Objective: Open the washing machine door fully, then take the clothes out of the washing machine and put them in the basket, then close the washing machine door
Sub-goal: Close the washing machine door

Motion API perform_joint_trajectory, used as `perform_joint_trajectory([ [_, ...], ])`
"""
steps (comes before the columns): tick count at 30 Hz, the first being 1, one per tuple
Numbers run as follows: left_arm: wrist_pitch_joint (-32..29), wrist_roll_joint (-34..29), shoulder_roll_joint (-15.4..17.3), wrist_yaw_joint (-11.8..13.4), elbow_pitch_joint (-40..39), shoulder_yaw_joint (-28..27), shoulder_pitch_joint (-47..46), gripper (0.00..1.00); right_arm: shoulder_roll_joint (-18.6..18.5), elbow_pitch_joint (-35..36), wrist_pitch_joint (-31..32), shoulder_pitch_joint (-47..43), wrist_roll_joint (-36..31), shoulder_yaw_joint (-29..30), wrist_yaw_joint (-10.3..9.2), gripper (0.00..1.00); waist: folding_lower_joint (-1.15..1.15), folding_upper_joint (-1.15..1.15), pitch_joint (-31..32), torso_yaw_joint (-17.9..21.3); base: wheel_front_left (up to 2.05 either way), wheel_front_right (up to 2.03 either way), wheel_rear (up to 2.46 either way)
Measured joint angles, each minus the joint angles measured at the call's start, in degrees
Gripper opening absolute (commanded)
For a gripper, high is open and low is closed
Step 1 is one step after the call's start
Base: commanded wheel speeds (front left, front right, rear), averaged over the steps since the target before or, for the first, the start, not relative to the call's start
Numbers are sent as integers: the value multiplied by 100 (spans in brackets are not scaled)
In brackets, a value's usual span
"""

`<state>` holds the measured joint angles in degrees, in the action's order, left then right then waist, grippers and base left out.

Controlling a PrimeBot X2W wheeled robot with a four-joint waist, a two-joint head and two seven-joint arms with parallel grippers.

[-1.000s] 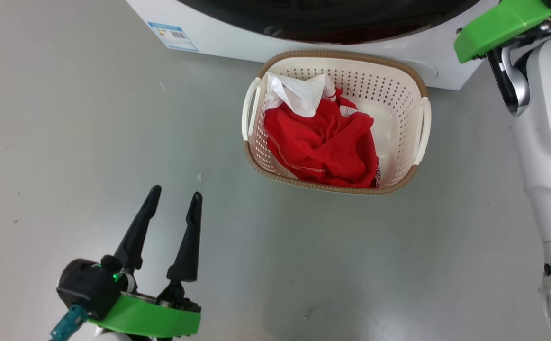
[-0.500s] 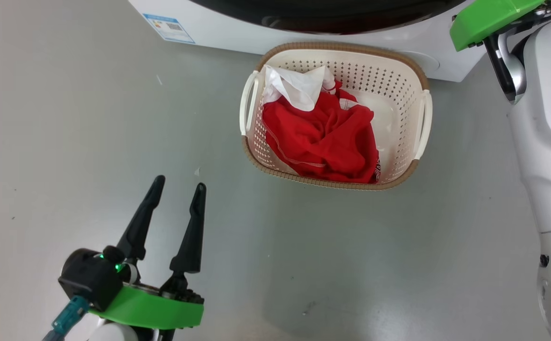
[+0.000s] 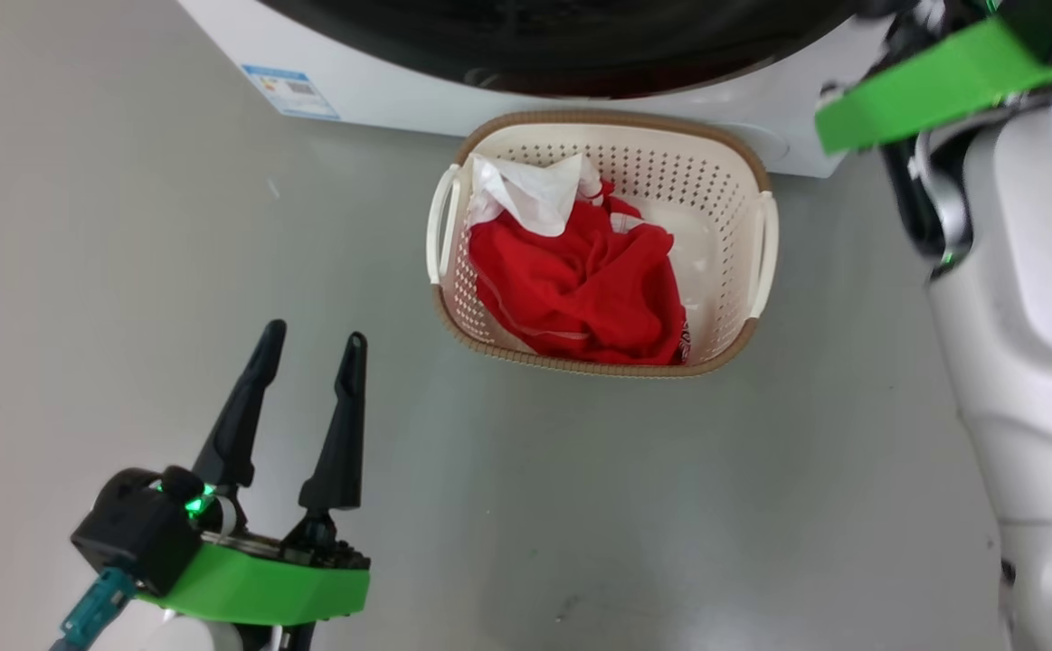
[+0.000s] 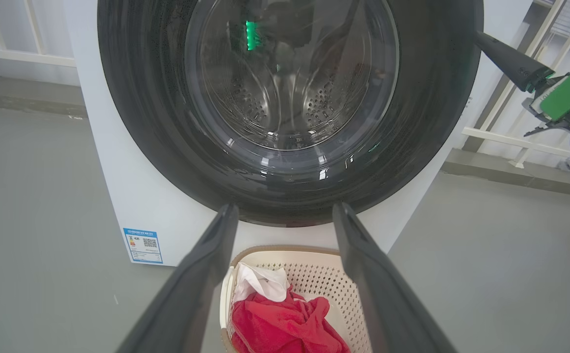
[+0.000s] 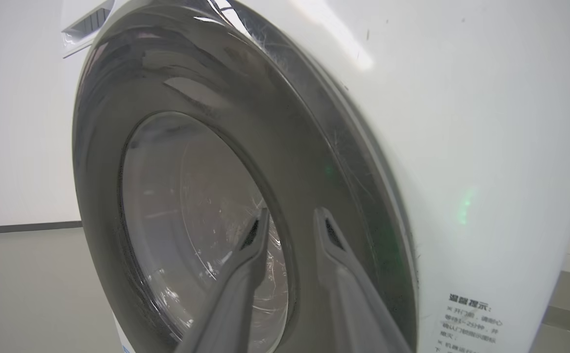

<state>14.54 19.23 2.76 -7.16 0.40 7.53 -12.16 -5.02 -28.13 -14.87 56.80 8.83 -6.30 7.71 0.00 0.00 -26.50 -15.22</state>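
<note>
The washing machine door (image 4: 289,73) sits closed against the washing machine (image 4: 118,196). My right gripper (image 5: 292,215) is at the door's black rim, fingers a narrow gap apart with nothing between them; I cannot tell whether they touch it. The basket (image 3: 670,149) stands on the floor (image 3: 580,506) just in front of the machine, with the clothes (image 3: 580,289) inside. My left gripper (image 3: 314,333) hangs spread wide and empty, well out from the machine's front.

You are looking into a bare laundry room: a big white washing machine (image 4: 157,215) is standing on a plain grey floor (image 3: 625,506) near white rails (image 4: 20,53).
</note>
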Motion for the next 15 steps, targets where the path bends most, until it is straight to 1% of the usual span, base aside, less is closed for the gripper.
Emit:
perform_joint_trajectory([
  [8,1,-9,-11,0,-19,-187,20,100,48,361,1,-951,56,-112,0,100,0,0,287,247,0,0,0],
  [15,1,-122,-44,0,-62,-361,35,100,92,669,1,-1813,-2,21,0,100,0,0,551,507,0,0,0],
])
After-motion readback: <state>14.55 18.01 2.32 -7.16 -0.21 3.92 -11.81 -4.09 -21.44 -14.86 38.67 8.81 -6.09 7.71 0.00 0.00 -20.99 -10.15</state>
